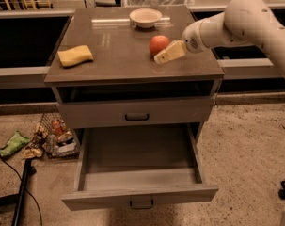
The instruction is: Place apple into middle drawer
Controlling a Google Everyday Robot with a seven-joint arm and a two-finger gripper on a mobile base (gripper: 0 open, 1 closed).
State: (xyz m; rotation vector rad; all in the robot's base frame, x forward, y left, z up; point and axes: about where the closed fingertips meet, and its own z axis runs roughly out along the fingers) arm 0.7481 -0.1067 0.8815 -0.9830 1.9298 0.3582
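A round red-orange apple sits on the grey cabinet top, right of centre. My gripper reaches in from the right on a white arm; its cream fingers lie just right of and in front of the apple, about touching it. The middle drawer is the lowest tier; it is pulled out wide and its box is empty, with a small dark handle on its front.
A cream bowl stands at the back of the top. A yellow sponge lies at the left. A shut drawer sits one tier higher. A wire basket with rubbish and a dark cable lie on the floor at left.
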